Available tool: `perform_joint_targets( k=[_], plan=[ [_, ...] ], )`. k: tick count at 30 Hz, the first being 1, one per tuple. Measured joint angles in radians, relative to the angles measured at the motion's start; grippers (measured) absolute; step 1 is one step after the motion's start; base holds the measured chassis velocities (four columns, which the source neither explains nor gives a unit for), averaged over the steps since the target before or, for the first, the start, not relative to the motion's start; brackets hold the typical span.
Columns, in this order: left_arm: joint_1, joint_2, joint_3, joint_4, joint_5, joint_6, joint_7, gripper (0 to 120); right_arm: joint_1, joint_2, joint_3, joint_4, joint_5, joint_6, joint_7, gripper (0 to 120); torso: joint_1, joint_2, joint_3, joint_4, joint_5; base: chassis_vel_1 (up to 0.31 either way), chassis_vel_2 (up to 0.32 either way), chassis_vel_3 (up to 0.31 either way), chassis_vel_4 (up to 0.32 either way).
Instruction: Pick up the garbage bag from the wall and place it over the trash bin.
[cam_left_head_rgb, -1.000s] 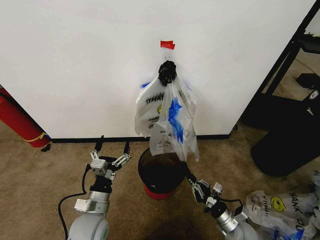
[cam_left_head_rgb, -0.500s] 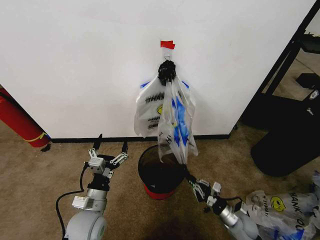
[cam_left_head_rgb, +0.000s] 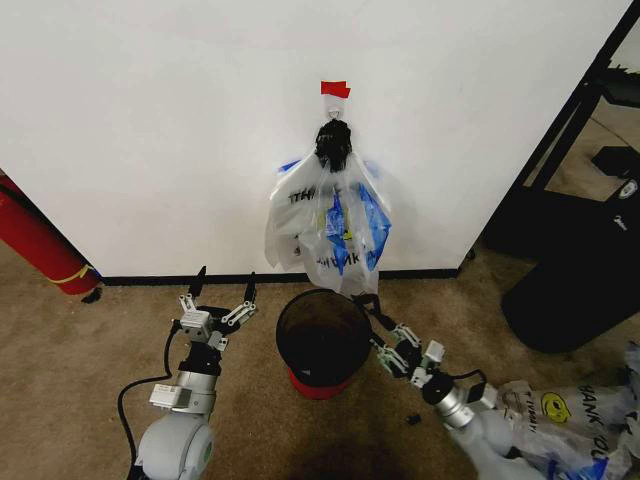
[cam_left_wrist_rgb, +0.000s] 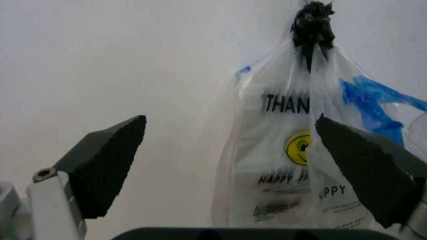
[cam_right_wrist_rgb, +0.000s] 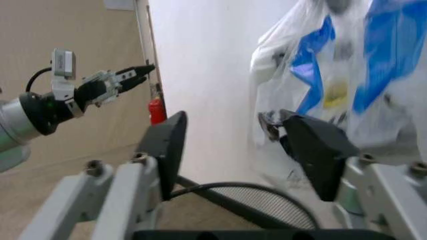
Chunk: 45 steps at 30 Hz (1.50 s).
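Garbage bag (cam_left_head_rgb: 325, 225) hanging long-axis vertical from the hook on the wall (cam_left_head_rgb: 160, 120), directly above the trash bin (cam_left_head_rgb: 322, 340).

Its knotted top is pointing up under one red tape piece (cam_left_head_rgb: 335, 89). The left gripper (cam_left_head_rgb: 222, 296) is waiting left of the bin, jaws spread wide; the right gripper (cam_left_head_rgb: 382, 335) is hovering at the bin's right rim, jaws partly open and empty. More printed bags (cam_left_head_rgb: 560, 415) are lying on the floor, count unclear.

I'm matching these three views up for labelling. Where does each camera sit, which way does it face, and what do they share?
Head view: from the robot's head, looking down and forward at the wall, the garbage bag and the trash bin; both arms show.
Left wrist view: behind the open left gripper, facing the bag.
Right wrist view: behind the open right gripper, over the bin rim, facing the bag; the left gripper shows beyond.
Shared: the bag and wall.
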Motion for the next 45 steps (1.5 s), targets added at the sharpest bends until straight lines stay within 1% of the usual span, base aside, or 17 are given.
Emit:
perform_joint_targets(
  k=[1,2,4,6,8,11,16,19,21,28,29,32,35,36,38,40,45],
  plan=[
    [0.001,-0.001,-0.001,0.000,0.001,0.000,0.000,100,0.006,-0.008,0.010,0.010,0.009,-0.009,-0.007,65,0.000,0.000,0.000,0.0001,0.0000,0.000,0.000,0.000,0.000],
    [0.001,-0.001,-0.002,0.000,0.001,0.000,0.000,100,0.007,-0.009,0.012,0.012,0.010,-0.011,-0.009,65,0.000,0.000,0.000,0.0002,0.0000,0.000,0.000,0.000,0.000],
    [0.001,-0.001,-0.007,0.000,0.001,0.001,-0.003,100,0.012,-0.022,0.046,0.044,0.002,-0.065,-0.063,78,0.000,0.000,0.000,0.0003,0.0001,0.000,0.000,0.000,0.000],
    [0.001,-0.001,-0.008,0.000,0.001,0.001,-0.004,100,0.011,-0.026,0.063,0.054,-0.017,-0.093,-0.093,79,0.000,0.000,0.000,0.0004,0.0001,0.000,0.000,0.000,0.000],
    [-0.001,-0.002,-0.010,0.000,0.002,0.001,-0.006,100,0.008,-0.035,0.121,0.068,-0.127,-0.158,-0.208,89,0.000,0.000,0.000,0.0001,-0.0001,0.000,0.000,0.000,0.000],
    [-0.001,-0.008,-0.009,0.000,0.003,0.001,-0.007,100,-0.004,-0.049,0.159,0.052,-0.239,-0.186,-0.280,98,0.000,0.000,0.000,0.0002,0.0000,0.000,0.000,0.000,0.000],
    [0.002,-0.012,-0.008,-0.001,0.004,0.002,-0.007,100,-0.017,-0.054,0.185,0.020,-0.300,-0.192,-0.318,100,0.000,0.000,0.000,0.0000,0.0001,0.000,0.000,0.000,0.000],
    [0.003,-0.012,-0.007,-0.002,0.006,0.002,-0.008,100,-0.007,-0.049,0.219,0.002,-0.315,-0.223,-0.446,100,0.000,0.000,0.000,0.0001,0.0002,0.000,0.000,0.000,0.000],
    [0.003,-0.013,-0.007,-0.004,0.006,0.002,-0.008,100,-0.004,-0.048,0.225,0.001,-0.317,-0.231,-0.473,100,0.000,0.000,0.000,0.0002,0.0001,0.000,0.000,0.000,0.000],
    [0.006,-0.016,-0.006,-0.009,0.013,0.001,-0.009,100,0.002,-0.049,0.222,-0.014,-0.325,-0.213,-0.459,100,0.000,0.000,0.000,0.0001,0.0000,0.000,0.000,0.000,0.000],
    [0.008,-0.016,-0.006,-0.010,0.014,0.002,-0.009,100,-0.003,-0.051,0.198,-0.012,-0.277,-0.188,-0.381,100,0.000,0.000,0.000,0.0001,-0.0001,0.000,0.000,0.000,0.000],
    [0.012,-0.014,-0.009,-0.011,0.015,0.001,-0.010,100,-0.015,-0.044,0.081,0.045,-0.125,-0.092,0.002,100,0.000,0.000,0.000,-0.0001,-0.0003,0.000,0.000,0.000,0.000],
    [0.014,-0.014,-0.010,-0.009,0.018,-0.001,-0.011,100,0.041,-0.007,-0.015,0.061,-0.113,-0.026,0.321,100,0.000,0.000,0.000,0.0002,-0.0002,0.000,0.000,0.000,0.000],
    [0.014,-0.014,-0.010,-0.009,0.018,-0.001,-0.011,100,0.041,-0.007,-0.015,0.061,-0.113,-0.026,0.321,100,0.000,0.000,0.000,0.0002,-0.0002,0.000,0.000,0.000,0.000],
    [0.014,-0.015,-0.009,-0.008,0.021,-0.001,-0.011,100,0.105,0.024,-0.064,0.029,-0.156,-0.008,0.478,100,0.000,0.000,0.000,0.0006,-0.0004,0.000,0.000,0.000,0.000],
    [0.014,-0.015,-0.009,-0.007,0.022,-0.001,-0.011,100,0.176,0.058,-0.097,-0.034,-0.196,0.005,0.565,100,0.000,0.000,0.000,0.0005,-0.0002,0.000,0.000,0.000,0.000],
    [0.014,-0.007,-0.018,-0.002,0.018,-0.003,-0.012,100,0.267,0.109,-0.141,-0.134,-0.227,0.027,0.613,100,0.000,0.000,0.000,0.0003,-0.0001,0.000,0.000,0.000,0.000]
  ],
)
